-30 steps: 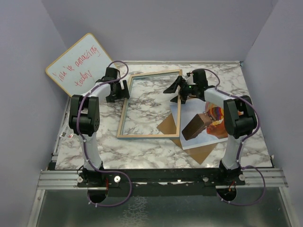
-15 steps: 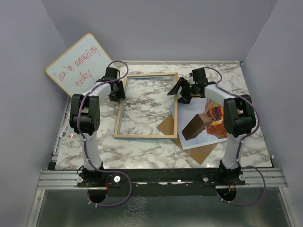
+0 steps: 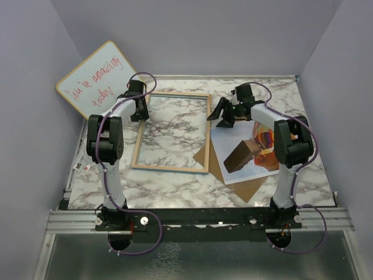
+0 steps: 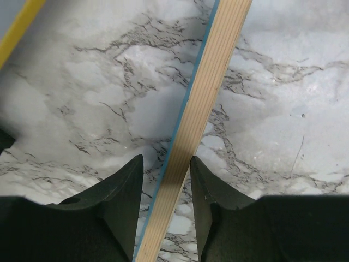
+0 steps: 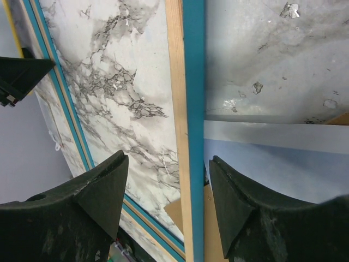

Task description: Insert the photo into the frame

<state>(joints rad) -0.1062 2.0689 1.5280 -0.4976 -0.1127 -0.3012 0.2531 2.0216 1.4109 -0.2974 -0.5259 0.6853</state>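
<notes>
The frame (image 3: 169,169) lies flat on the marble table with its pale wood back up and a blue edge showing. My left gripper (image 3: 139,109) straddles its left rail (image 4: 218,71). The right finger (image 4: 204,191) touches the wood, and marble shows between the rail and the other finger, so my left gripper (image 4: 166,158) is open. My right gripper (image 3: 220,116) straddles the right rail (image 5: 188,82), and my right gripper (image 5: 169,158) stands wide open with a gap on both sides. The photo (image 3: 259,164) lies face up to the right of the frame, partly under my right arm. Its pale sky (image 5: 272,174) shows beside the rail.
A brown backing board (image 3: 247,189) lies under the photo, and one corner (image 5: 173,210) of it pokes under the frame. A whiteboard (image 3: 96,79) with red handwriting leans at the back left. Grey walls close in three sides.
The frame has slid left, off the photo's edge. My left arm moved left with it. Both grippers' jaws have narrowed, the left much more.
</notes>
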